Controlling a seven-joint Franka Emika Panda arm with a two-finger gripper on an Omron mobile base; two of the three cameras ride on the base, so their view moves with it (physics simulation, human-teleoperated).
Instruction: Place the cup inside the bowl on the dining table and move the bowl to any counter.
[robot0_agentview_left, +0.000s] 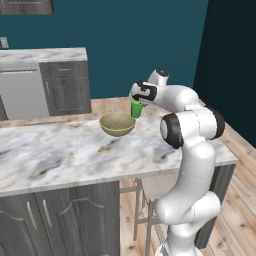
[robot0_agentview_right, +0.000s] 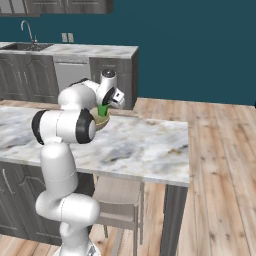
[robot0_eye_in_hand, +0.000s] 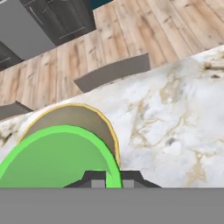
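Jaws pinched on the cup's (robot0_eye_in_hand: 57, 157) rim, one finger (robot0_eye_in_hand: 94, 178) inside and one outside the green wall; gripper (robot0_agentview_left: 138, 101) holds it off the dining table (robot0_agentview_left: 75, 150), above the bowl's (robot0_agentview_left: 117, 124) far-right edge. Main risk, my read: cup is not centred over the bowl. In the hand view the cup mouth covers the bowl's near part and the tan rim arcs out past it on one side, so a release here could land the cup on the rim, tip it, or knock the bowl sideways on the smooth marble. A rim pinch is also a thin hold, so the cup may swing or slip if the arm jerks. Second risk: bowl sits near the table's far edge in the left base view, so a nudge could push it toward the floor side. Views: left base view gives cup height over the bowl and the offset clearly; right base view has the arm's elbow across most of the bowl, cup just a green sliver, but it shows the free table run and, furthest back, the counter (robot0_agentview_right: 95, 50) with sink along the teal wall.
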